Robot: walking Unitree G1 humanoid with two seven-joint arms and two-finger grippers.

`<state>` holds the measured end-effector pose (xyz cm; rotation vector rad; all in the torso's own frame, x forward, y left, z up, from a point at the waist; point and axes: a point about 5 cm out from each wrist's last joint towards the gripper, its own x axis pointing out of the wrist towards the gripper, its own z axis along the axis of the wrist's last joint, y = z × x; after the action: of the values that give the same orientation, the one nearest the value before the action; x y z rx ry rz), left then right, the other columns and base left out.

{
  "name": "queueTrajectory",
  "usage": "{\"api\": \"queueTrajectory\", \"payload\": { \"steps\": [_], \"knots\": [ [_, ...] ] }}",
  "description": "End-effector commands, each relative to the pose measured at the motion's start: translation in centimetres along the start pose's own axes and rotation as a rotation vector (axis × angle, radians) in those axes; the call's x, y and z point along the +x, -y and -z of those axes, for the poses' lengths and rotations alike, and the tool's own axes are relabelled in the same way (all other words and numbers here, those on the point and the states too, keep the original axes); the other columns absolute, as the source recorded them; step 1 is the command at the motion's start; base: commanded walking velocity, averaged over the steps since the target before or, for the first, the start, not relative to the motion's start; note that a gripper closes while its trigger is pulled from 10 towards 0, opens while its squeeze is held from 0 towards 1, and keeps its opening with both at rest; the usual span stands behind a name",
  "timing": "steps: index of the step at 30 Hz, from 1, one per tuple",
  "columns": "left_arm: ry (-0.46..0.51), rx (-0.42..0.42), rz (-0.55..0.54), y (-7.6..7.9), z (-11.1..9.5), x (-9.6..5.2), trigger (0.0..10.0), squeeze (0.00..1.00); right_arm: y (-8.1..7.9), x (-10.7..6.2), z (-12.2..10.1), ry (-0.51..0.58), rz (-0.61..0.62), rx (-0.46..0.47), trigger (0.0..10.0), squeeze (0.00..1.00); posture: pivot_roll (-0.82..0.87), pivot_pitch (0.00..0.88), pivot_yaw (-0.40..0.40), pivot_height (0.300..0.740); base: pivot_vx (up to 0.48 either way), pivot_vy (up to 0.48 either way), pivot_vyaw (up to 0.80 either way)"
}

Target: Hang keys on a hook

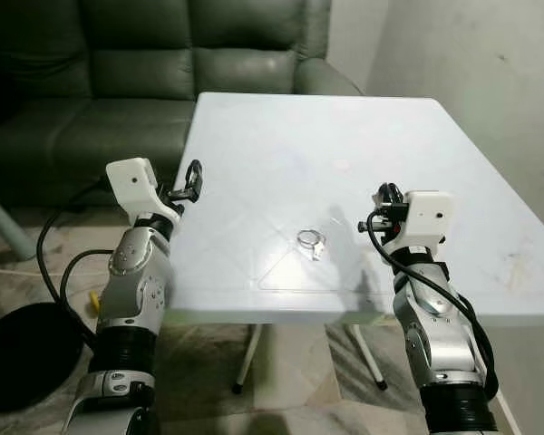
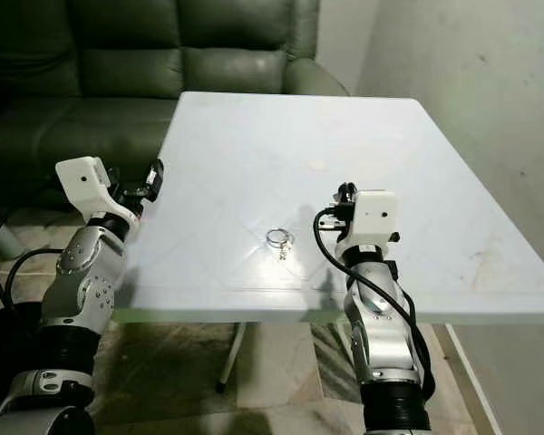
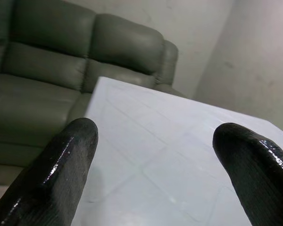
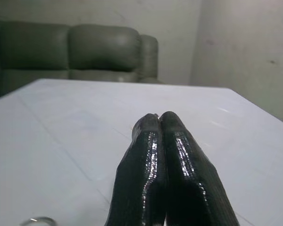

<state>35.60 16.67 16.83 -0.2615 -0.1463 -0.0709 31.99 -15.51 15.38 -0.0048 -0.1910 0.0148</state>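
A small set of keys (image 1: 310,242) on a metal ring lies flat on the white table (image 1: 344,136), near its front edge; the ring's rim (image 4: 36,221) peeks into the right wrist view. My right gripper (image 1: 387,194) hovers just right of the keys, above the tabletop, with its two fingers (image 4: 155,169) pressed together and nothing between them. My left gripper (image 1: 194,178) is raised at the table's left edge, well left of the keys, its fingers (image 3: 61,160) spread wide and empty.
A dark green sofa (image 1: 163,63) stands behind the table and to its left. A pale wall (image 1: 490,72) rises on the right. Black cables (image 1: 54,272) trail over the tiled floor by my left arm.
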Motion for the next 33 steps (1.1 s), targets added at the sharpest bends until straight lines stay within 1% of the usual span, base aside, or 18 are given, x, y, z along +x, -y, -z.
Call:
{"api": "queueTrajectory", "payload": {
  "steps": [1,6,12,22,31,32,33],
  "knots": [
    [-0.024,-0.008,-0.012,-0.16,0.49,-0.12,10.0,0.0,-0.06,0.1,-0.56,0.01,0.004,-0.001,10.0,0.0,-0.05,0.0,-0.034,0.74,0.0,0.0,-0.78],
    [-0.026,-0.014,-0.014,-0.14,0.51,-0.11,10.0,0.0,-0.11,0.08,-0.59,0.004,0.003,-0.001,10.0,0.0,-0.05,0.0,-0.034,0.74,0.0,0.0,-0.78],
    [-0.033,-0.032,-0.017,-0.06,0.67,-0.13,10.0,0.0,-0.19,-0.01,-0.6,0.001,-0.001,-0.004,10.0,0.0,-0.05,0.0,-0.037,0.74,0.0,0.477,-0.78],
    [-0.029,-0.037,-0.027,0.05,0.59,-0.16,10.0,0.0,-0.54,-0.11,-0.5,-0.009,-0.012,-0.005,10.0,0.0,-0.05,0.0,-0.041,0.74,0.0,0.0,-0.78],
    [-0.038,-0.064,-0.024,0.15,0.75,-0.33,10.0,0.0,-0.82,-0.14,-0.54,-0.013,-0.024,-0.008,10.0,0.0,-0.04,0.0,-0.049,0.74,0.0,0.0,-0.78],
    [-0.038,-0.065,-0.023,0.16,0.75,-0.34,10.0,0.0,-0.83,-0.14,-0.55,-0.013,-0.024,-0.008,10.0,0.0,-0.04,0.0,-0.049,0.74,0.0,0.0,-0.78],
    [-0.038,-0.048,-0.012,0.22,0.72,-0.38,10.0,0.0,-0.85,-0.14,-0.56,-0.012,-0.026,-0.01,10.0,0.0,-0.04,0.0,-0.049,0.74,0.0,0.0,-0.78]
  ]
}}
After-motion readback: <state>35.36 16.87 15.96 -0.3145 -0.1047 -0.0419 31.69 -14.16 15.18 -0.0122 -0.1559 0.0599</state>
